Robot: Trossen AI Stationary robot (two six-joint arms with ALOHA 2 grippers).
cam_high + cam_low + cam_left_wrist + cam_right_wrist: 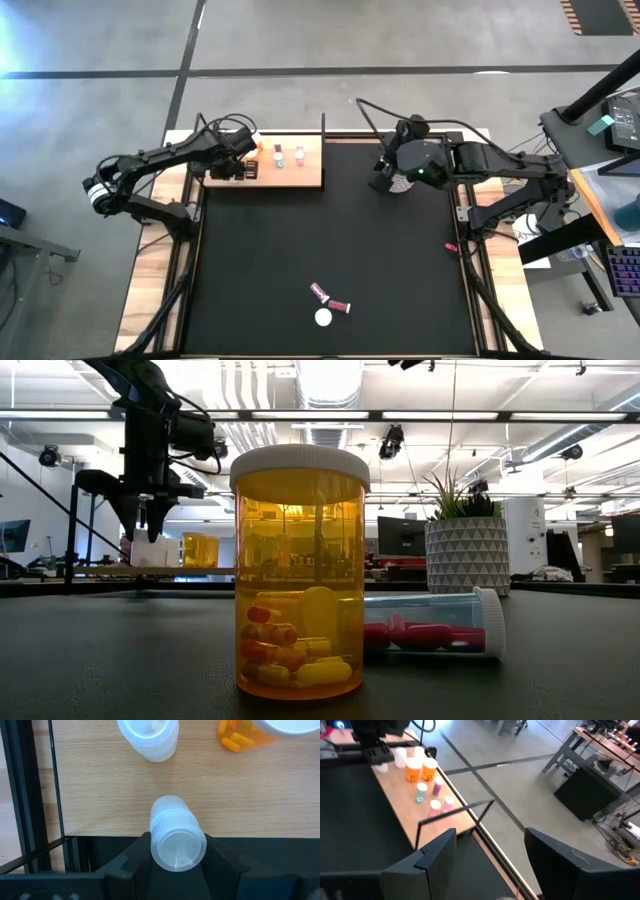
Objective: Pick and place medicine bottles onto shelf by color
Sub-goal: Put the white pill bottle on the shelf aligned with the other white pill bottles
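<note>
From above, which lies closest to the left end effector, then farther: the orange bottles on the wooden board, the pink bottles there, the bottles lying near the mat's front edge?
1. Orange bottles, beside the left end effector.
2. Pink bottles, mid-board.
3. Lying bottles, front of mat.

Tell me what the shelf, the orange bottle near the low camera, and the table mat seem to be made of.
Shelf: likely unfinished light wood; pale tan with fine grain lines, matte.
Orange bottle: probably clear amber plastic, glossy; capsules show through it, and the ribbed white cap looks like opaque plastic.
Mat: uniform matte black; rubber or fabric, I cannot tell which.
</note>
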